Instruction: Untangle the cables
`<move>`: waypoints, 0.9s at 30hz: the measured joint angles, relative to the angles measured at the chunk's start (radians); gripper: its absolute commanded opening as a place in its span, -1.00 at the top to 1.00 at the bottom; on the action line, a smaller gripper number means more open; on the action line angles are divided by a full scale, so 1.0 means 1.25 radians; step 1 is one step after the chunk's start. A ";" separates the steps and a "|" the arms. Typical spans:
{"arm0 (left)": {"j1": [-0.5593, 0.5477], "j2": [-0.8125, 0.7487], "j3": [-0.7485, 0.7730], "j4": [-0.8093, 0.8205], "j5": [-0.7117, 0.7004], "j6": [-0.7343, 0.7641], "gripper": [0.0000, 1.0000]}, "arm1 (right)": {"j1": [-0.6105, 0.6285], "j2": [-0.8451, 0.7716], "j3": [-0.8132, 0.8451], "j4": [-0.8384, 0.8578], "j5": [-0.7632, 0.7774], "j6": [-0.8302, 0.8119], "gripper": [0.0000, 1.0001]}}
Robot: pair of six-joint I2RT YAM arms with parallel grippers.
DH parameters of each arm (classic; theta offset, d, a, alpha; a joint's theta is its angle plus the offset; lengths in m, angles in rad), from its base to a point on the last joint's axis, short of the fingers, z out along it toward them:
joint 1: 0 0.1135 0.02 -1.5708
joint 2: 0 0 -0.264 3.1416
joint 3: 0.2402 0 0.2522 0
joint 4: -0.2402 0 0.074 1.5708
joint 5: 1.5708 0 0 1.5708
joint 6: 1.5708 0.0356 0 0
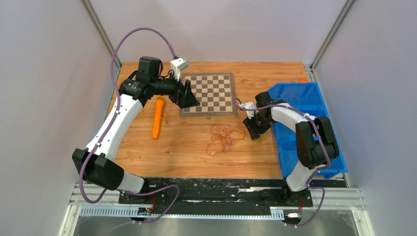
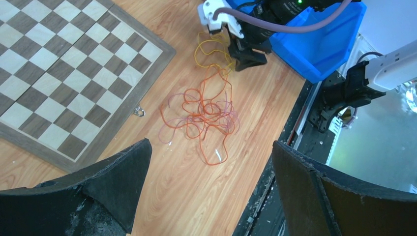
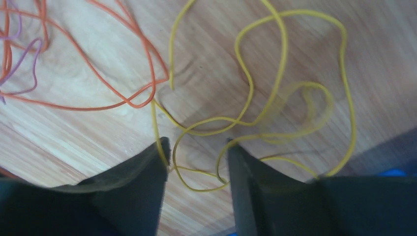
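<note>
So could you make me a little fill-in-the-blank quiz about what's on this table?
1. The thin flexible wire loops at the right gripper are ___.
2. The tangled thin reddish-orange cables lie on a ___ table.
3. The jaws of the left gripper stand wide ___.
Missing words: yellow, wooden, open.

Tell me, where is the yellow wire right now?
In the right wrist view the yellow wire loops between the right arm's open jaws; from above, that's on the right, beside the orange tangle, near the blue bin.
</note>
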 measured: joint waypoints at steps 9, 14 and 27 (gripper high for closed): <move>0.000 0.000 -0.001 -0.022 -0.014 0.011 -1.00 | -0.059 -0.068 0.061 -0.059 -0.027 -0.020 1.00; 0.000 0.000 0.000 -0.028 -0.013 0.013 -1.00 | -0.118 -0.235 0.204 -0.125 -0.110 -0.054 1.00; 0.000 0.005 0.003 -0.044 -0.008 0.021 -1.00 | -0.449 -0.289 0.384 -0.381 -0.217 -0.279 1.00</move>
